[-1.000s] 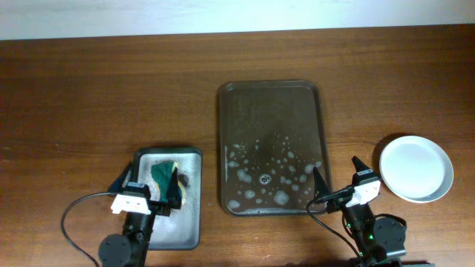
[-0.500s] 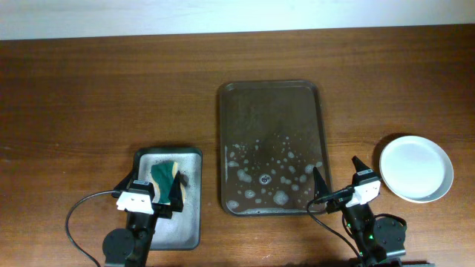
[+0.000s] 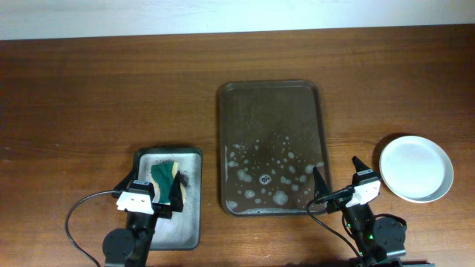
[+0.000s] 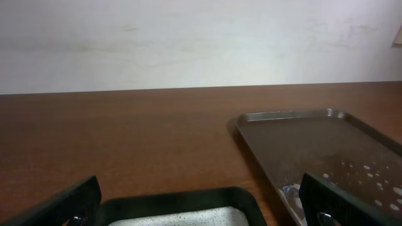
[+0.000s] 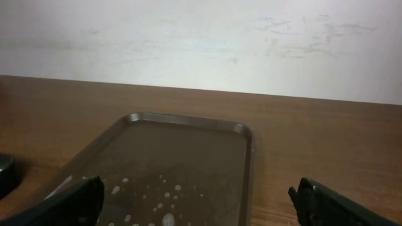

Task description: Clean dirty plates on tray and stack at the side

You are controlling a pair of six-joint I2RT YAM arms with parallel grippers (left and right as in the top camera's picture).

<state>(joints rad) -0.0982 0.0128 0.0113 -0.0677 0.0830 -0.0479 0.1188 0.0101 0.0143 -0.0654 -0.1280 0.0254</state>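
Note:
The dark brown tray [image 3: 272,100] lies at the table's centre with foam spots in its near half and no plates on it. It also shows in the left wrist view [image 4: 314,135] and the right wrist view [image 5: 182,157]. White plates [image 3: 415,167] sit stacked on the table at the right; how many I cannot tell. My left gripper [image 3: 148,190] is open and empty over the grey metal tray [image 3: 169,230]. My right gripper [image 3: 338,176] is open and empty at the brown tray's near right corner.
A green and yellow sponge [image 3: 164,173] lies in the grey metal tray at the front left, just beyond my left gripper. The grey tray's far rim shows in the left wrist view [image 4: 182,198]. A pale wall stands behind the table.
My left gripper has moved down a little. The right arm has not moved.

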